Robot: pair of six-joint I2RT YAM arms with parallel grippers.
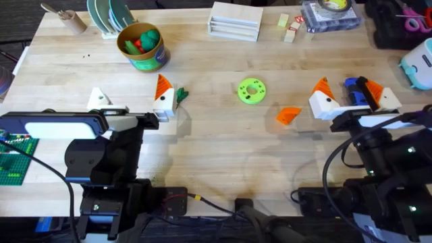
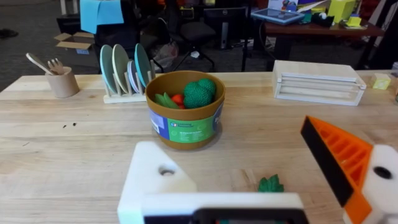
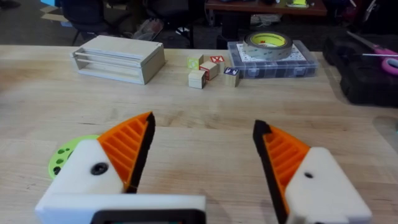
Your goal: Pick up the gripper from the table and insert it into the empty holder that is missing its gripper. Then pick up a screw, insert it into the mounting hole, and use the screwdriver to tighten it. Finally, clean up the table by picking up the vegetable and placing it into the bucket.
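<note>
With both claws wide and empty, the pad (image 1: 288, 115) lies flat on the counter (image 1: 216, 155) beside the right claw (image 1: 349, 96) — easily skidded off by a shallow pinch.

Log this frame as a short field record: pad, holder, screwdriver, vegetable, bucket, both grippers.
pad: orange pad loose on the table, right of the green disc
holder: left gripper, one white holder bare, its hole empty
screwdriver: blue handle between the right gripper's fingers
vegetable: on the table beside the left gripper
bucket: upright, toys inside
right gripper: open, both pads fitted
</note>
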